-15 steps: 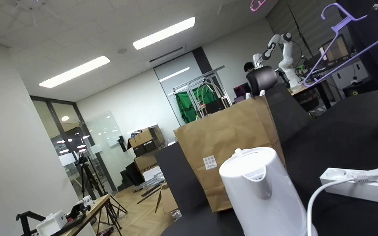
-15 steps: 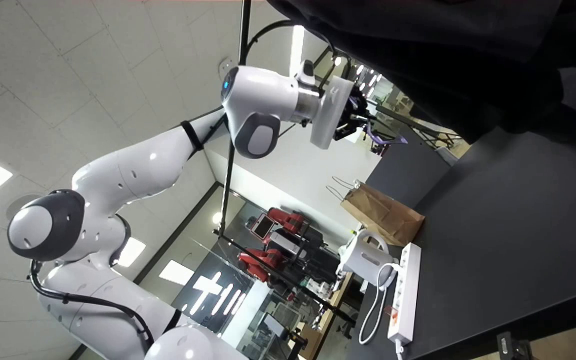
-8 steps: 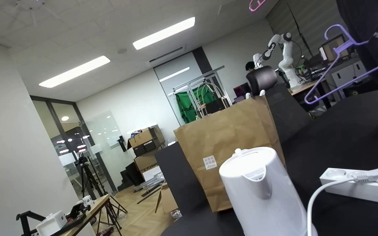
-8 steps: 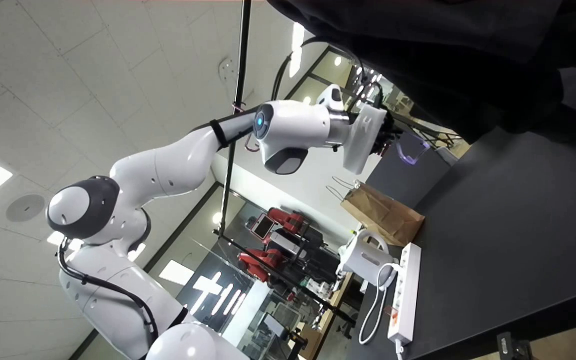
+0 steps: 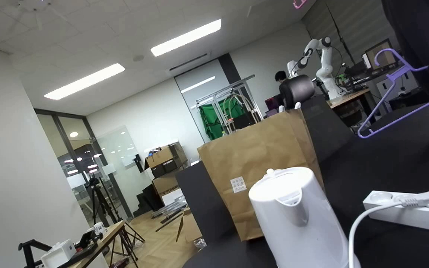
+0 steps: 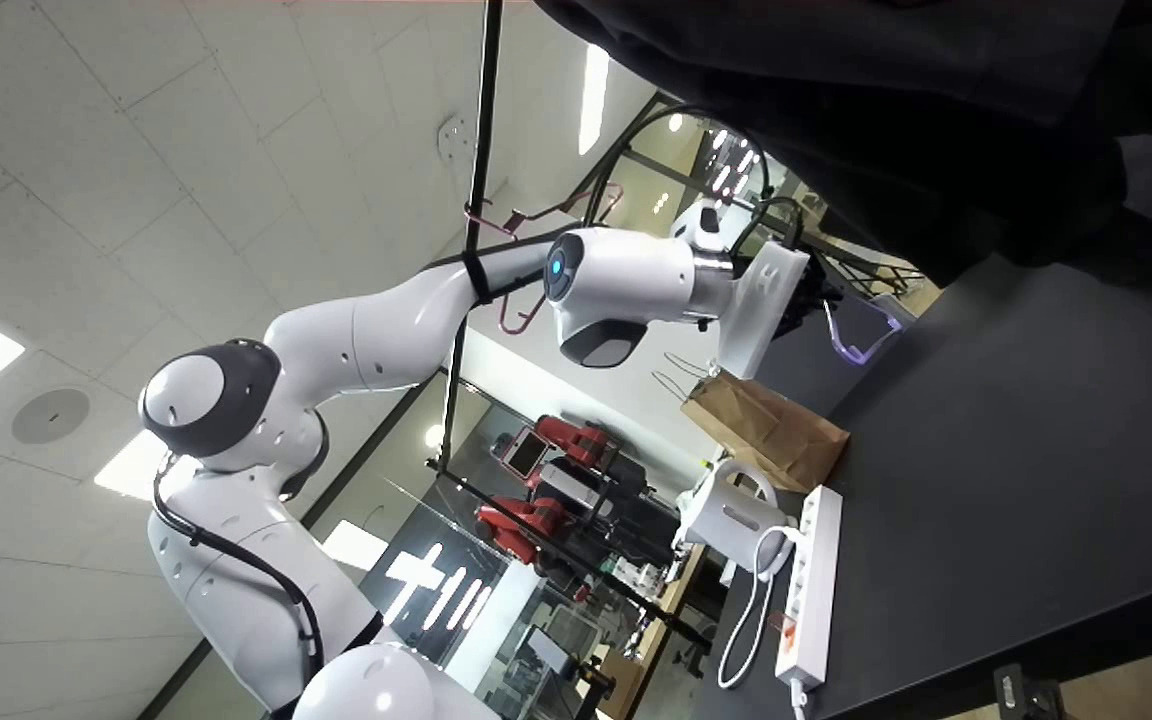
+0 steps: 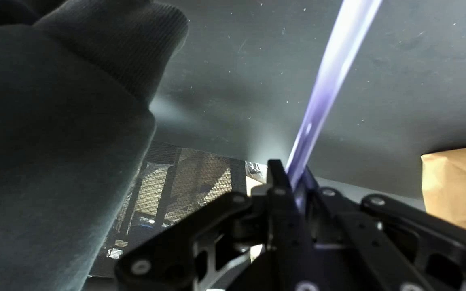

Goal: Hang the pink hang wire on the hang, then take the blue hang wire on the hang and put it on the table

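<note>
The gripper (image 7: pixel 293 178) is closed down on the bar of the blue hanger (image 7: pixel 322 97); only the bar's thickness separates its fingers (image 7: pixel 277 176). The wrist view confirms this grip, and in an exterior view, the gripper's dark fingers are visible at the end of the white arm (image 6: pixel 366 340), with the hanger running out from them.

The wrist view shows one blurred length of the blue hanger, with the table (image 7: pixel 233 81) behind it. In an exterior view, its hook (image 5: pixel 397 55) and sloping lower bar (image 5: pixel 404 117) appear; the hanger is tilted and runs toward the picture's right edge. Contact between the blue hanger and the table cannot be determined.

The pink hanger (image 6: pixel 514 222) is at the black pole (image 6: pixel 484 130), its hook end crossing the pole and part of it hidden behind the arm. In an exterior view, only a short pink section (image 5: pixel 297 7) of it enters at the top edge.

The table carries a brown paper bag (image 5: pixel 263 167), a white kettle (image 5: pixel 300 216) and a white power strip (image 6: pixel 811 590), all visible in both exterior views. Of these, the wrist view includes only the bag, cut off at right. A dark garment (image 7: pixel 67 141) with a ribbed cuff fills the left of the wrist view.
</note>
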`<state>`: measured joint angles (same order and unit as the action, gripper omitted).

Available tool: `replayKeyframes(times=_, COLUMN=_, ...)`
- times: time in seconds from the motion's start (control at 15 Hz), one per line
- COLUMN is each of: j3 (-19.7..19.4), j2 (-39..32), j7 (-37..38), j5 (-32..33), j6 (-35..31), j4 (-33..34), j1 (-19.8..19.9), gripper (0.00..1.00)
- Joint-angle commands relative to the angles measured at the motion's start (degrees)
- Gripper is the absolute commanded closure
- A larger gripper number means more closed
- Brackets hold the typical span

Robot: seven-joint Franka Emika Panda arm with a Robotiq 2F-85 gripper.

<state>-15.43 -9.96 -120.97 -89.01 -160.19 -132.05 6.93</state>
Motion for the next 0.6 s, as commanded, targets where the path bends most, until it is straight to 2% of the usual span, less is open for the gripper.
replayKeyframes(times=0.0, j3=0.0, j2=0.1, j7=0.0, j5=0.0, j6=0.0, j4=0.0, j1=0.0, gripper=0.92)
replayKeyframes(times=0.33, j3=0.0, j2=0.1, j7=0.0, j5=0.0, j6=0.0, j4=0.0, j1=0.0, gripper=0.92)
replayKeyframes(times=0.4, j3=0.0, j2=0.1, j7=0.0, j5=0.0, j6=0.0, j4=0.0, j1=0.0, gripper=0.98)
replayKeyframes(times=0.53, j3=0.2, j2=0.1, j7=-4.3, j5=-5.8, j6=-0.4, j4=0.5, j1=0.3, gripper=0.98)
